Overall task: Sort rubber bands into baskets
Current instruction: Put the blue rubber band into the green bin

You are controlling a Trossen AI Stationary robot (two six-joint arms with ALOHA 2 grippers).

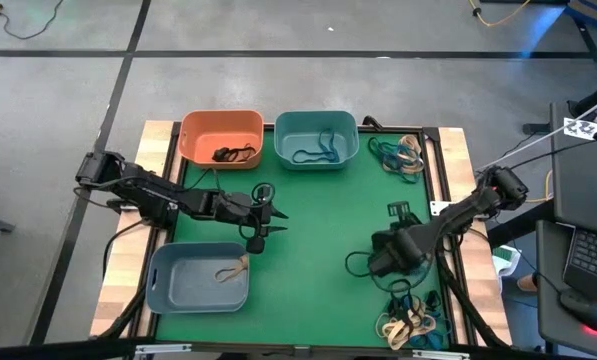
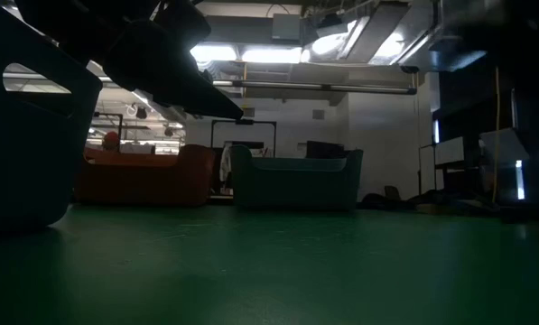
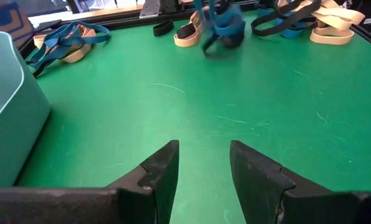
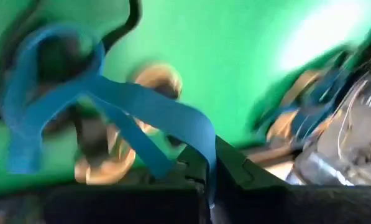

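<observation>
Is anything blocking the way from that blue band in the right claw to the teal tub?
Nothing visible does. The right gripper is shut on a blue band; bare green mat lies between it and the teal basket. The left gripper waits off to the side.

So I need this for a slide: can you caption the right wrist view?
Right end effector shut on a blue rubber band, lifted above the green mat.

Two baskets sit side by side at the bench's 12 o'clock, a third at 8; band piles lie at 2 and 5.
</observation>
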